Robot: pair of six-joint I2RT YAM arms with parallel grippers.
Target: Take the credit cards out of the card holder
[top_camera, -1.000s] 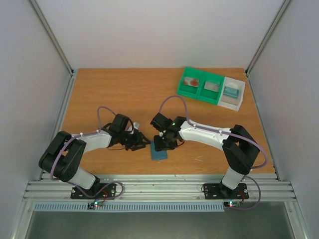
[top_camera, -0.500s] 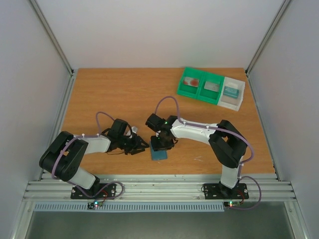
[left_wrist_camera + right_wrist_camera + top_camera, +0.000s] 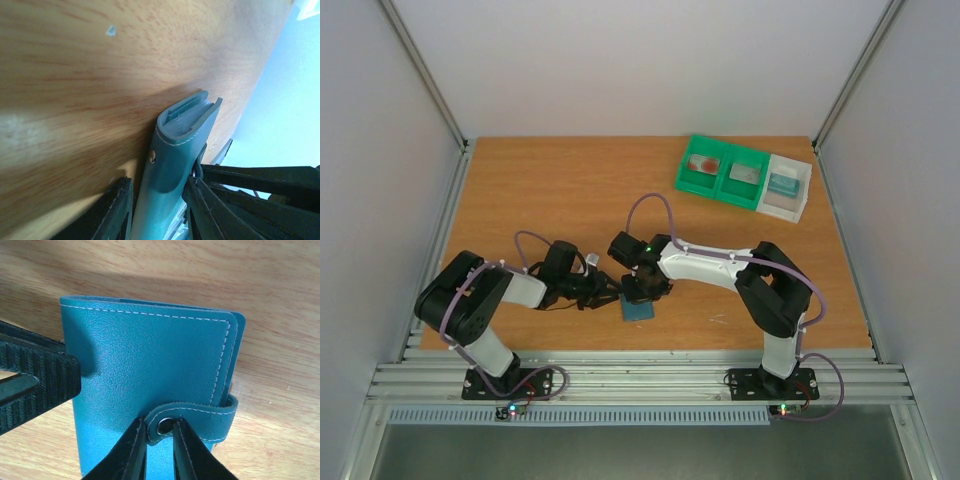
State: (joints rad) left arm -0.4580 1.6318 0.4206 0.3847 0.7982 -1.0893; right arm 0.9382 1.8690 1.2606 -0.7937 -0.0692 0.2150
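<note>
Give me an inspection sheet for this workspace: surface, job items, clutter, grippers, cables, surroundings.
Surface: wooden table, with one small pale speck in the left wrist view.
Job's things: wallet near the front edge, closed, strap fastened; no cards visible in it. One red card lies in the green tray's left compartment.
Clutter: green tray holds a grey piece in its right compartment; white tray holds a teal piece.
Grippers: left gripper clamps the wallet's edge; right gripper is closing at the strap.
Cables: purple cables loop along both arms, off the wallet.
Surroundings: white walls, metal rail; nothing else seen.
</note>
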